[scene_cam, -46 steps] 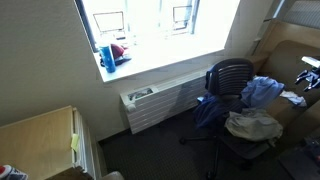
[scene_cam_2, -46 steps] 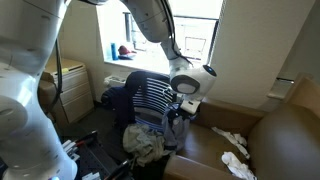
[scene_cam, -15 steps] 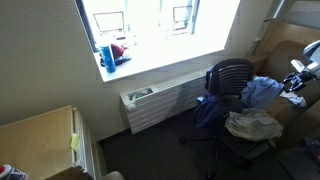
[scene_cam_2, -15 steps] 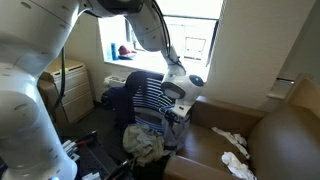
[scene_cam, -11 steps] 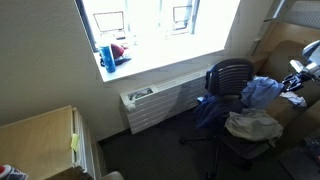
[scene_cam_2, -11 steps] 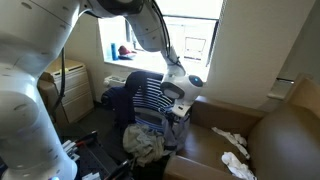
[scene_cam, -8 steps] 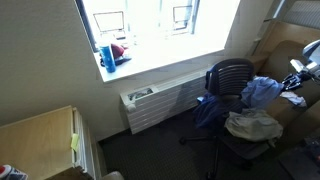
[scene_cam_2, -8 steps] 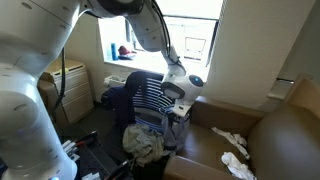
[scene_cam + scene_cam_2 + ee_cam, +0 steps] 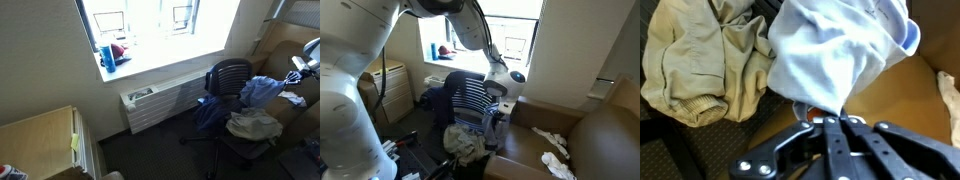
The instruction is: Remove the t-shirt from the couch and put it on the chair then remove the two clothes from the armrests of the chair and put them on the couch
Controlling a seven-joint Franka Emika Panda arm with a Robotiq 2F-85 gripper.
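Gripper: the gripper had its 2 fingers pressed together on the lower edge of the light blue garment, pinching a fold of it; in both exterior views it sat at the couch side of the chair.
Light blue garment: bunched at the right side of the chair in an exterior view, next to the couch; in the wrist view it was drawn to a point at the fingertips.
T-shirt: the pale cream-grey t-shirt lay crumpled on the chair seat, touching the light blue garment along 1 side in the wrist view; it also showed low on the seat in an exterior view.
Dark navy garment: the dark navy garment hung down the chair's left side, away from the gripper, and appeared beside the mesh back in an exterior view.
Couch: the couch stood just right of the chair; its tan seat carried small white cloths, and its tan surface filled the right of the wrist view.
Surroundings: a radiator sat under the bright window, far behind the chair, and a wooden cabinet stood near left.
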